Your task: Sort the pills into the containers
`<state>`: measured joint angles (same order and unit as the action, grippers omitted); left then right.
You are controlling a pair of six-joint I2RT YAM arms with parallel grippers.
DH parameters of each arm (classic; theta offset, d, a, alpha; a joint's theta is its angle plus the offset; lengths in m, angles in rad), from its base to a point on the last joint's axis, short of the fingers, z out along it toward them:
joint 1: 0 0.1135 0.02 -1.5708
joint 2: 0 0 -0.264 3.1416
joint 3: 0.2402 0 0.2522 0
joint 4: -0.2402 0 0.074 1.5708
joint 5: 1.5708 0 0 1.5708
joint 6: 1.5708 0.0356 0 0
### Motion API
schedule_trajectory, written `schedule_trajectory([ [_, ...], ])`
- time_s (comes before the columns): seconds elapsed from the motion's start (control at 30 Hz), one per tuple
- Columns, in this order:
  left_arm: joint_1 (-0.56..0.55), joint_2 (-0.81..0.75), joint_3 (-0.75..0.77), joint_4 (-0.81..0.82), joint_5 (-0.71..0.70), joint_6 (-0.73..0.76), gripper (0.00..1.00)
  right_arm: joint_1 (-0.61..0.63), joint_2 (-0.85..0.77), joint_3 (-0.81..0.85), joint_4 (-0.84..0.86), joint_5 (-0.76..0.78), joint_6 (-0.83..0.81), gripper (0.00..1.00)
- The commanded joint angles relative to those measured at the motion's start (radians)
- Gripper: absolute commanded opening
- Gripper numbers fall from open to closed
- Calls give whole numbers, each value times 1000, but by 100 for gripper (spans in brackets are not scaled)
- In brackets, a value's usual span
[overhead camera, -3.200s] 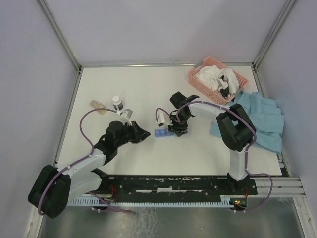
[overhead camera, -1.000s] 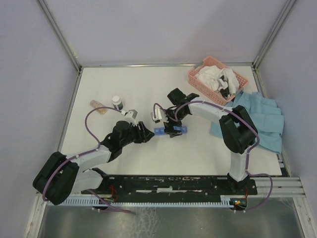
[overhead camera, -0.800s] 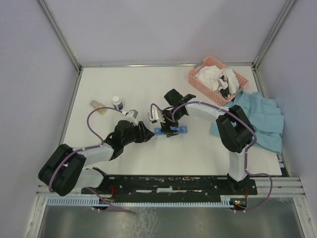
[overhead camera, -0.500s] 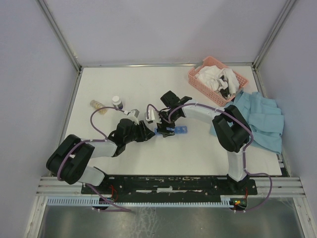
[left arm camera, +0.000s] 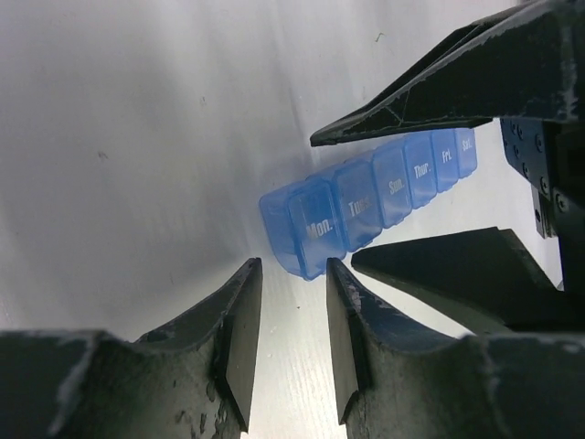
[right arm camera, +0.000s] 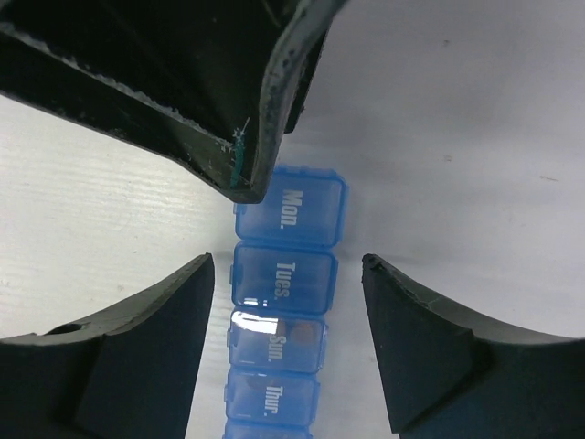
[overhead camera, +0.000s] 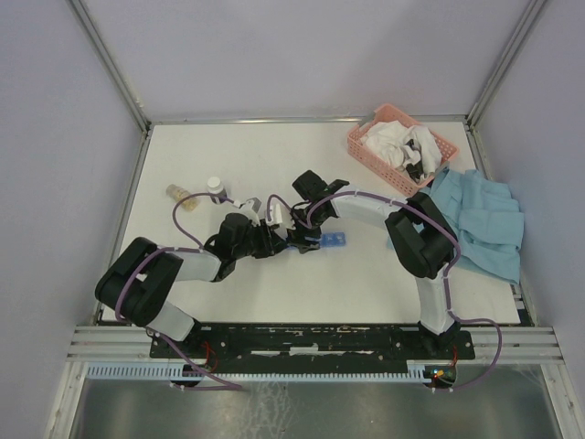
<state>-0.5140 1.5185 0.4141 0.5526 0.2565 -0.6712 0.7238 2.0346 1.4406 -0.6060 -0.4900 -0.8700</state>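
The strip point(overhead camera: 335, 240) lies flat on the table point(overhead camera: 274, 155), about mid-table, and both arms meet at it. From above, only its right part shows blue. The rest is hidden under the right gripper point(overhead camera: 306, 238), and the left gripper point(overhead camera: 279, 241) is just beside its left end. This view does not show how either pincer stands.

The left wrist view does. The left gripper point(left arm camera: 292, 265) is released, its fingers point(left arm camera: 239, 338) a narrow gap apart with nothing clamped between them. The "Mon." end of the strip point(left arm camera: 366, 206) sits just off their tips. Beyond it the lids read Tues., Sun., Thur., Fri. and Sat. The right gripper point(left arm camera: 336, 199) has one finger on each long side of the strip.

The right wrist view shows that straddle from above. The right gripper point(right arm camera: 288, 265) is released, and bare table shows between each finger point(right arm camera: 137, 357) and the strip point(right arm camera: 288, 274). One left finger point(right arm camera: 183, 101) reaches to the corner of the "Mon." lid, though contact cannot be told. The lids in view are down, and the contents cannot be made out through them.

Only the top view shows the rest. A pink basket point(overhead camera: 355, 144) of white stuff lies well beyond the strip to its right. A blue cloth point(overhead camera: 484, 215) lies well to its right. An upright bottle point(overhead camera: 216, 188) and a lying bottle point(overhead camera: 180, 194) are close together to its left.
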Motion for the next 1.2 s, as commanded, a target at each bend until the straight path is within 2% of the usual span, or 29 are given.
schedule_trajectory([
  [0.0, 12, 23, 34, 15, 46, -18, 40, 11, 10, 47, 9, 5, 13, 72],
  [0.1, 14, 52, 50, 12, 61, -18, 39, 12, 6, 41, 12, 11, 14, 69],
  [0.2, 15, 80, 67, -5, 68, -16, 38, 11, 6, 42, 9, 16, 21, 59],
  [0.5, 15, 80, 65, -26, 65, -3, 30, 12, 15, 66, -12, 13, 38, 57],
  [0.57, 16, 72, 63, -26, 68, 1, 30, 11, 22, 80, -29, 16, 42, 59],
  [0.67, 17, 48, 59, -26, 70, 1, 31, 12, 11, 80, -25, 27, 48, 74],
  [0.73, 16, 31, 58, -24, 72, -1, 31, 11, -7, 68, -6, 43, 48, 79],
  [1.07, 16, -21, 70, -9, 79, -14, 36, 11, -39, 47, 22, 86, 35, 83],
  [1.17, 22, -12, 81, -17, 61, -3, 39, 11, -30, 47, 37, 95, 62, 82],
])
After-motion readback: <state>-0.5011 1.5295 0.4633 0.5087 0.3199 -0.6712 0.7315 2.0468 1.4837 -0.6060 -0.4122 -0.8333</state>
